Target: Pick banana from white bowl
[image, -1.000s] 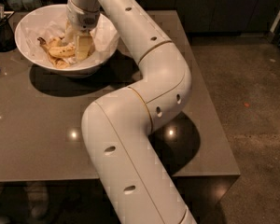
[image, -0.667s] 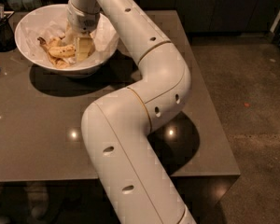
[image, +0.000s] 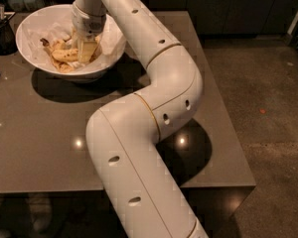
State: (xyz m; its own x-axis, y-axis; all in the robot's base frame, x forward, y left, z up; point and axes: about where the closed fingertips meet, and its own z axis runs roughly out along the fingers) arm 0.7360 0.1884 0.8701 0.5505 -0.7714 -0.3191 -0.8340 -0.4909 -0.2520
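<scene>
While lowered into white bowl (image: pixel 29 29) on desk (image: pixel 39 133) at upper left of frame, evidently to reach banana (image: pixel 64 56) lying inside, treat end effector (image: pixel 87 51) as just right of banana, partly open and closing, hold not determinable.

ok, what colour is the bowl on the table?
White, glossy; camera view shows it best. The gripper is down inside the bowl, by the banana.

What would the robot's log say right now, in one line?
gripper: inside white bowl, beside banana | banana: lying in bowl | lifted: no
</scene>
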